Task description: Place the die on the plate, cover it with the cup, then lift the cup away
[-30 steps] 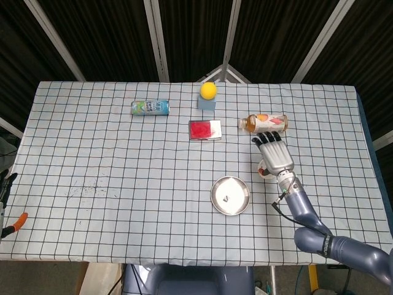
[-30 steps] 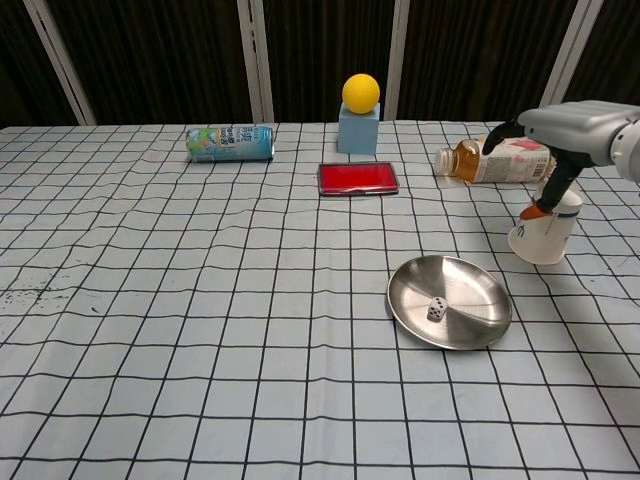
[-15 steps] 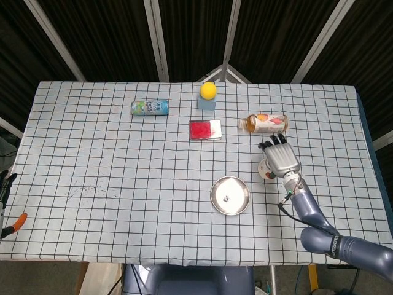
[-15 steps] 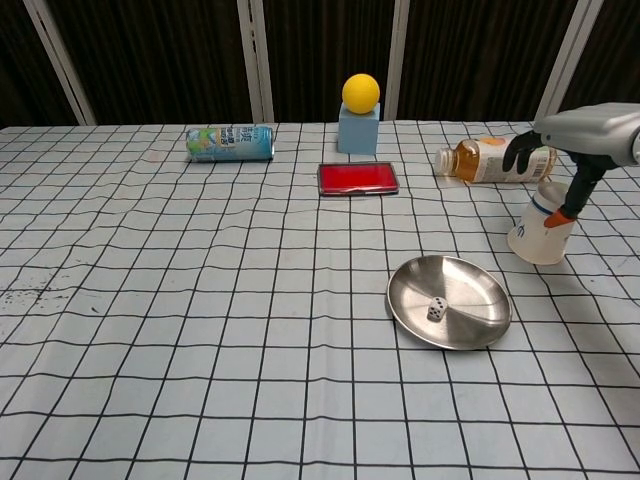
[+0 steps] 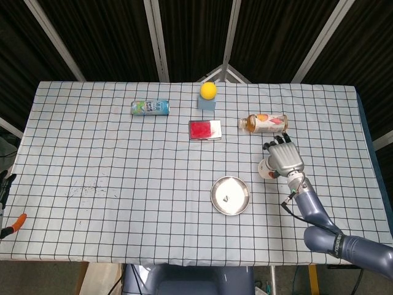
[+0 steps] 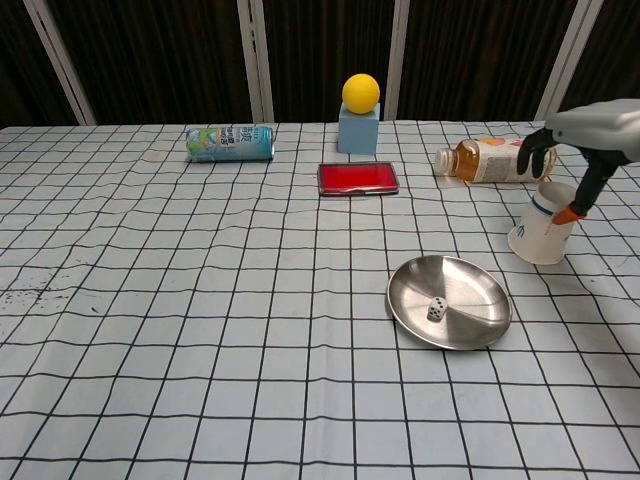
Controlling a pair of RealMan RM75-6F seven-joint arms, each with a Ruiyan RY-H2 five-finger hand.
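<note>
A small white die (image 6: 436, 309) lies inside the round steel plate (image 6: 472, 283), which sits right of centre near the front; from the head view the die (image 5: 226, 198) shows as a speck on the plate (image 5: 238, 189). A white paper cup (image 6: 541, 234) stands upside down on the cloth just right of the plate, also visible as the cup (image 5: 266, 170) from above. My right hand (image 6: 585, 138) hovers over the cup with fingers stretched forward, and its orange-tipped thumb touches the cup's upper right side. In the head view the right hand (image 5: 284, 158) covers only the right part of the cup. My left hand is partly in sight at the left edge of the head view.
A tea bottle (image 6: 490, 160) lies on its side just behind the cup. A red flat box (image 6: 357, 178), a yellow ball (image 6: 361, 92) on a blue block and a lying green can (image 6: 229, 143) sit further back. The table's right edge is near the hand.
My right hand has drifted right and back towards my body, off the bottle. The cup has not moved. Die and plate have not moved.
</note>
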